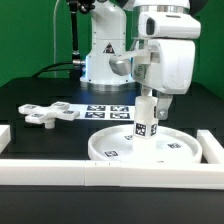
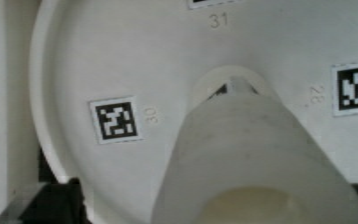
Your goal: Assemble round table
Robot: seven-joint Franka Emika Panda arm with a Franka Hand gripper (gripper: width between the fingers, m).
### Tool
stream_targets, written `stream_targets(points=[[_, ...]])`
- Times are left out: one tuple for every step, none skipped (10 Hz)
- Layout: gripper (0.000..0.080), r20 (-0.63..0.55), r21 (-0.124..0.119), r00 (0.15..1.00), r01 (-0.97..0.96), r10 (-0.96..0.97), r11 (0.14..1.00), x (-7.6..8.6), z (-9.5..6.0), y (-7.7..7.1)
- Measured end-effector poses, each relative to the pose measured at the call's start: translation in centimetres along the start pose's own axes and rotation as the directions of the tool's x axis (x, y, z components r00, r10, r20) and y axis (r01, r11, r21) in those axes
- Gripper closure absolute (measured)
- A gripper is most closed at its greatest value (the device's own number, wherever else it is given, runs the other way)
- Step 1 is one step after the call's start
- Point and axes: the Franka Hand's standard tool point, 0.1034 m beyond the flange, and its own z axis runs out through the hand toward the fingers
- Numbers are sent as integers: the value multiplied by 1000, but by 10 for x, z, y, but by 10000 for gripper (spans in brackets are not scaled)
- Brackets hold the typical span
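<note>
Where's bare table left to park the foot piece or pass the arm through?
Bare black table shows at the exterior view's left, between the cross-shaped foot and the front rail. A second bare strip lies behind the foot. Crowded at that view's right: round disc, the leg standing on it, the gripper over the leg, marker board behind.

Exterior view: the gripper [image 1: 148,100] fingertips stand at the top of the leg [image 1: 146,122]; contact or clearance cannot be determined. The leg conceals the disc [image 1: 100,141] surface directly below the gripper. Marker patterns are too small to read. The arm [image 1: 168,45] above the gripper is cut off by the frame edge.

Wrist view: the leg [image 2: 247,150] beneath the gripper is blurred and cropped. The disc [image 2: 105,60] runs out of frame, and one marker [image 2: 357,85] is cut at the edge.
</note>
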Motion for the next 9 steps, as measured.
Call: stream_targets(points=[[150, 8, -4, 997, 71, -71, 997, 0, -1, 2], [150, 9, -6, 997, 71, -71, 997, -1, -1, 3], [150, 10, -5, 998, 67, -67, 998, -2, -1, 3], [150, 11, -5, 998, 65, -65, 998, -4, -1, 3], [150, 11, -1, 998, 58, -58, 998, -8, 0, 1], [150, 12, 4, 999, 47, -47, 999, -14, 2, -2], [150, 12, 9, 999, 37, -37, 999, -19, 4, -5], [150, 13, 11, 999, 31, -31, 999, -22, 5, -7], [150, 13, 11, 1000, 26, -26, 1000, -23, 5, -7]])
